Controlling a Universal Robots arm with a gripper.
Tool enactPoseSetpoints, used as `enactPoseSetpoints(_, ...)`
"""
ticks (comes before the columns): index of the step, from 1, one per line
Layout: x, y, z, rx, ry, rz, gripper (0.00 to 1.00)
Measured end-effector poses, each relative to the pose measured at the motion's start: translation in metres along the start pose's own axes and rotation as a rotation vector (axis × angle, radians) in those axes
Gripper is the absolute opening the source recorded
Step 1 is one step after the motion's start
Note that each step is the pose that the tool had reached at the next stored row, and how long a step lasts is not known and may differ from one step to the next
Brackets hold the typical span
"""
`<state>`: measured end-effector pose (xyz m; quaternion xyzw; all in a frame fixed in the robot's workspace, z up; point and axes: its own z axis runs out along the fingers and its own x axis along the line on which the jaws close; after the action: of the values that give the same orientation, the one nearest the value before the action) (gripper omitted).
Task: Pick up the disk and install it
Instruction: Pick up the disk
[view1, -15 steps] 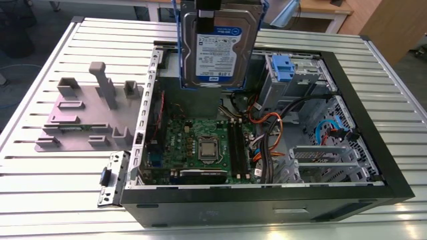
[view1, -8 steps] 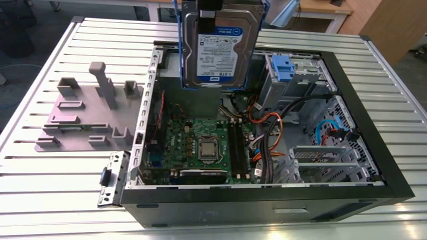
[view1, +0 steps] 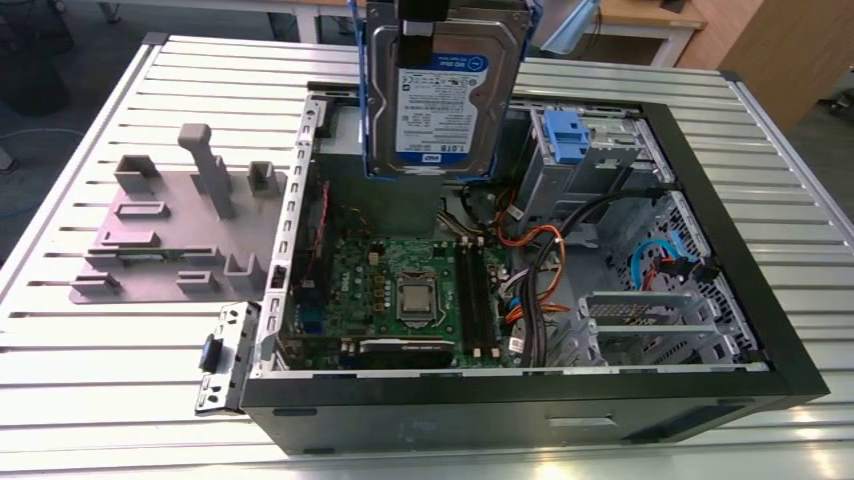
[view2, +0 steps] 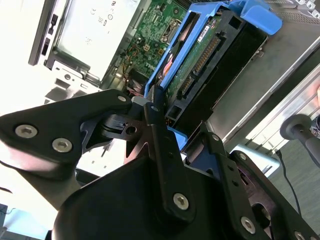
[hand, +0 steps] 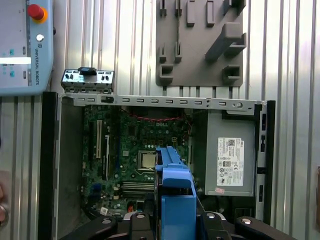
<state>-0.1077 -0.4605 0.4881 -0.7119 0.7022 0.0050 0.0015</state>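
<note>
Black and jointed, the tool (view2: 167, 120) pinches the disk (view1: 447, 95) by the end of its blue frame (hand: 175, 200), pressed tight against the plastic on both sides.

The disk hangs upright in the air, clear of everything below it. In the exterior view its white-and-blue label faces the camera, and it hovers over the far part of the open computer case (view1: 747, 370). In the second wrist view the drive is seen edge-on, its green circuit-board underside and connector row showing inside the frame.

The case lies on its side on the slatted metal worktop (view1: 747, 120). Its green motherboard (view1: 400, 280) is exposed, and orange cables (view1: 534, 240) run beside the board. A second blue bracket (view1: 567, 135), with no drive showing in it, sits in the metal bay at the far corner of the case, toward the exterior view's right of the hanging disk. In the first wrist view a grey power supply (hand: 230, 155) with a white label fills one end of the case next to the motherboard.

A grey plastic stand (view1: 174, 235) with upright posts rests on the worktop just beside the case, on the exterior view's left. A small perforated metal plate (view1: 220, 355) lies against the case's near corner. A teach pendant (hand: 22, 45) with a red button lies on the worktop too.
</note>
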Motion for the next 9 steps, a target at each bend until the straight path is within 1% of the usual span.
enactPoseSetpoints(9,0.0,-0.0019,0.0001,0.0,0.0005,0.0,0.36)
